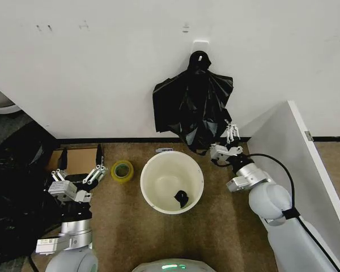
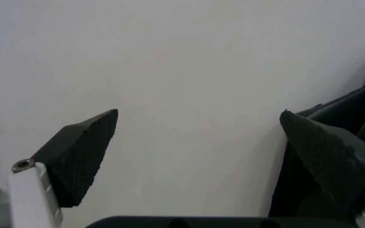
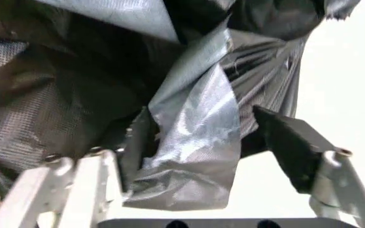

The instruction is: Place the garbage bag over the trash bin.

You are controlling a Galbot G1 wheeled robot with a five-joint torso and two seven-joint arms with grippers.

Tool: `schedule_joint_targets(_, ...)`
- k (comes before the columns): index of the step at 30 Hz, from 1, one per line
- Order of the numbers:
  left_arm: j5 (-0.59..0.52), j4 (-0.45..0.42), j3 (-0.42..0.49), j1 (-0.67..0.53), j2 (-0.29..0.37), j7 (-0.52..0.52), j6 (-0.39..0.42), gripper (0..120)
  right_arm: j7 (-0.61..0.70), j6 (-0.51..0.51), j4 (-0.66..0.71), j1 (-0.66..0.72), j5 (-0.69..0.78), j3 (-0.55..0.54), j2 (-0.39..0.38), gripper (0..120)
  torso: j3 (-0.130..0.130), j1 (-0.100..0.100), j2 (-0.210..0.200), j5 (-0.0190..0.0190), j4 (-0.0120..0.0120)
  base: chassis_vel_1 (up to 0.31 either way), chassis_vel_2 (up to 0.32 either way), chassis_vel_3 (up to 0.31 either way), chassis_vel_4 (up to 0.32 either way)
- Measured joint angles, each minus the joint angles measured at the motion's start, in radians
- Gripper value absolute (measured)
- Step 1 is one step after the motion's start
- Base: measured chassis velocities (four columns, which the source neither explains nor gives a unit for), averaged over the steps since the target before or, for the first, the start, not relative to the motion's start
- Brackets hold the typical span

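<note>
The garbage bag, glossy black and wrinkled, hangs from a hook on the white wall, its lower end just above the far rim of the trash bin. The bin, a round white bucket, stands on the brown floor with a small black scrap inside. My right gripper is raised at the bag's lower right edge. In the right wrist view it is open, and a shiny fold of the bag hangs between its fingers. My left gripper is open and empty, high at the left, facing the wall.
A yellow tape roll lies left of the bin, beside a cardboard box. A big dark heap of black material fills the left floor. A white partition stands at the right, close to my right arm.
</note>
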Motion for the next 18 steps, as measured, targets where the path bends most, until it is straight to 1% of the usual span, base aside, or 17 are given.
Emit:
schedule_joint_targets(1,0.000,0.000,0.001,0.000,0.000,0.000,0.000,100,0.002,-0.008,0.000,-0.003,0.000,0.002,0.000,55,0.000,0.000,0.000,0.0000,0.0000,0.000,0.000,0.000,0.000)
schedule_joint_targets(2,0.000,0.000,0.001,0.000,0.000,0.000,0.000,100,0.002,-0.008,0.000,-0.003,0.000,0.002,0.000,55,0.000,0.000,0.000,0.0000,0.0000,0.000,0.000,0.000,0.000)
schedule_joint_targets(9,-0.004,0.000,0.002,-0.005,0.005,0.000,0.000,100,0.045,-0.037,0.010,-0.038,0.026,0.004,0.019,26,0.000,0.000,0.000,0.0000,0.0000,0.000,0.000,0.000,0.000)
schedule_joint_targets(10,-0.004,0.000,0.002,-0.005,0.005,0.000,0.000,100,0.045,-0.037,0.010,-0.038,0.026,0.004,0.019,26,0.000,0.000,0.000,0.0000,0.0000,0.000,0.000,0.000,0.000)
schedule_joint_targets(12,-0.004,0.003,0.002,-0.006,0.007,0.000,0.000,100,0.065,-0.042,0.013,-0.053,0.043,0.004,0.026,19,0.000,0.000,0.000,0.0000,0.0000,0.000,0.000,0.000,0.000)
schedule_joint_targets(15,-0.007,0.007,0.003,-0.008,0.010,0.000,0.000,100,0.098,-0.043,0.025,-0.080,0.110,0.006,0.039,5,0.000,0.000,0.000,0.0000,0.0001,0.000,0.000,0.000,0.000)
schedule_joint_targets(16,-0.008,0.009,0.003,-0.009,0.013,0.000,0.000,100,0.115,-0.042,0.033,-0.092,0.148,0.003,0.043,2,0.000,0.000,0.000,-0.0001,0.0000,0.000,0.000,0.000,0.000)
schedule_joint_targets(17,-0.008,0.009,0.003,-0.009,0.013,0.000,0.000,100,0.115,-0.042,0.033,-0.092,0.148,0.003,0.043,2,0.000,0.000,0.000,-0.0001,0.0000,0.000,0.000,0.000,0.000)
schedule_joint_targets(18,-0.008,0.011,0.003,-0.011,0.018,0.000,0.000,100,0.136,-0.041,0.044,-0.108,0.202,-0.003,0.050,0,0.000,0.000,0.000,0.0000,0.0000,0.000,0.000,0.000,0.000)
